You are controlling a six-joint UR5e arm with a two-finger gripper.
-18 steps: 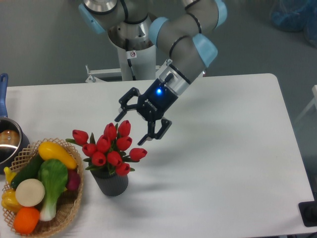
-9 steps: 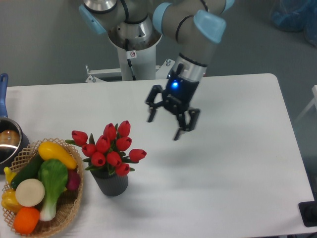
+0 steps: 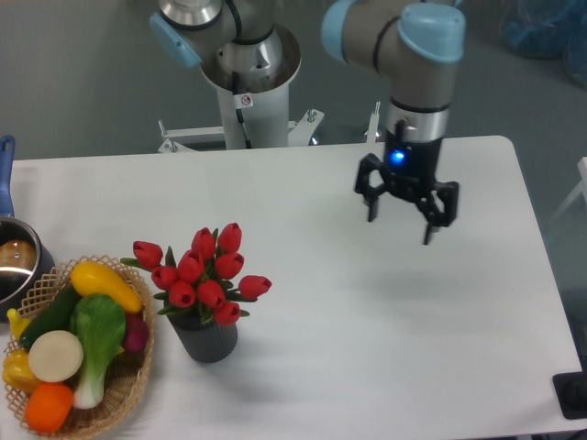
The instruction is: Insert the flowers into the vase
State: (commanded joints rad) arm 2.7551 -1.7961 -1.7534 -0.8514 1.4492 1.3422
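At the far left edge sits a shiny steel pot with a blue handle. Only part of it shows. Next to it is a round wicker basket, rough and woven, full of smooth toy-like vegetables: a yellow one, green ones, a pale round one and an orange one.

Just right of the basket stands the vase. It is small, dark grey and round like a cup, with thin lines running up its side. The flowers stand in it already, so the job looks done. They are red tulips with closed, egg-shaped buds and green leaves. One bud leans out to the right.

The bunch looks big and heavy on top and the vase is small. It may tip over if something bumps it or shakes the table. The table is flat, white and smooth, so the vase could slide too. The leaning bud could also pull the bunch to one side.

Far to the right, well apart from the vase, the gripper hangs above the table. Its black fingers are spread wide and hold nothing. A blue light glows on it. If the arm swings across low, it could knock the flowers.
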